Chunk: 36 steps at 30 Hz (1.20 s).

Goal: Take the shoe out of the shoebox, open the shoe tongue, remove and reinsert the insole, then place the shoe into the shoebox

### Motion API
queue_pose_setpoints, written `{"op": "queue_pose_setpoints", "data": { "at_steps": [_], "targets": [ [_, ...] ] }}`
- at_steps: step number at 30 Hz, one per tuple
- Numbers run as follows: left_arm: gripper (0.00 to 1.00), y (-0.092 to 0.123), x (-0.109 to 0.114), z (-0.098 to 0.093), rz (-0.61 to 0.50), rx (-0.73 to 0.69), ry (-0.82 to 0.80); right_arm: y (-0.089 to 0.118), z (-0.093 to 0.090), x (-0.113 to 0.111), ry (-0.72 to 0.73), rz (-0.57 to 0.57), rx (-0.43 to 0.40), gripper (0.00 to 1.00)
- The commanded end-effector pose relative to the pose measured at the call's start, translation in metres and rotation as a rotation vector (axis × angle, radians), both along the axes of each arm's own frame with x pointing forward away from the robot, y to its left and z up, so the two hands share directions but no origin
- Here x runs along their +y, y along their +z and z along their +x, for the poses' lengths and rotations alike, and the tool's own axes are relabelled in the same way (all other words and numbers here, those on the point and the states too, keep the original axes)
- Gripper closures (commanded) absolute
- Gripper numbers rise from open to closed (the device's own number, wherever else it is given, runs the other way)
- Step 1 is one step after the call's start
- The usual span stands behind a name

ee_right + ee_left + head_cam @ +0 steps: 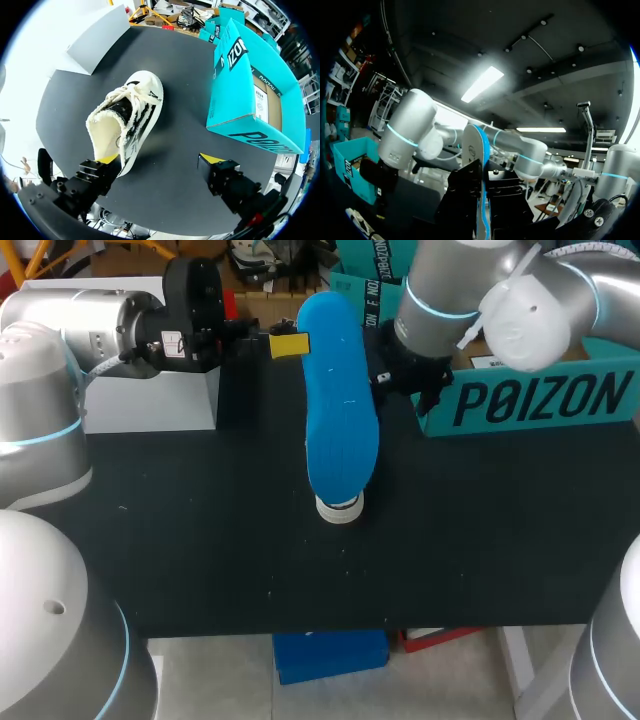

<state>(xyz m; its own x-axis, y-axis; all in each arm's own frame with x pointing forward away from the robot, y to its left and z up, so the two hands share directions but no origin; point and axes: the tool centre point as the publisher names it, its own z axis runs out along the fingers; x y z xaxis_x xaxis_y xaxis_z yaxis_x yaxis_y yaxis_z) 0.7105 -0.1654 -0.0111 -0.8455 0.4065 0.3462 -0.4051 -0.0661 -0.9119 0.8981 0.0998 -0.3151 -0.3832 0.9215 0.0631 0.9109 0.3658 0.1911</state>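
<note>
Insole handling is occupying us: our left claw [289, 345] is pinching the blue insole [340, 410] by its edge and holding it up over the middle of the desk [200, 540]. It is clear of the shoe [127, 117], which we judge is keeping it ready for sliding back in. The white shoe is resting on the desk beneath the insole, its mouth gaping upward, so the way in is showing. Our right claw [160, 160] is hanging spread wide above the heel end, one finger just beside it, gripping nothing. It is probably waiting to steady the shoe. The teal shoebox [540, 400] is standing open at the far right, a pale box [150, 400] at the far left. The desk's black top is looking flat and matte.
</note>
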Motion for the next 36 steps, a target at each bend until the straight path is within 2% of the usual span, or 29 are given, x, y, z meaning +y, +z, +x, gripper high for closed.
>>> {"op": "queue_pose_setpoints", "data": {
  "at_steps": [1, 10, 12, 23, 29, 36],
  "targets": [
    [1.0, -0.001, -0.001, -0.001, 0.0, -0.001, 0.006, 0.002, -0.005, -0.004, 0.0, 0.007, -0.01, 0.0],
    [1.0, -0.001, -0.001, -0.001, 0.0, -0.001, 0.006, 0.002, -0.005, -0.004, 0.0, 0.007, -0.01, 0.0],
    [1.0, -0.001, -0.001, -0.001, 0.0, -0.001, 0.006, 0.002, -0.002, -0.005, -0.046, 0.097, 0.02, 0.0],
    [1.0, -0.001, -0.001, -0.001, 0.0, -0.001, 0.006, 0.036, 0.013, -0.015, -0.151, 0.236, 0.025, 0.0],
    [1.0, -0.001, -0.001, -0.001, 0.0, -0.001, 0.006, 0.054, 0.014, -0.012, -0.233, 0.436, 0.062, 0.0],
    [1.0, -0.001, -0.001, -0.001, 0.0, -0.001, 0.006, 0.062, 0.005, -0.01, -0.321, 0.676, 0.135, 0.0]
  ]
}}
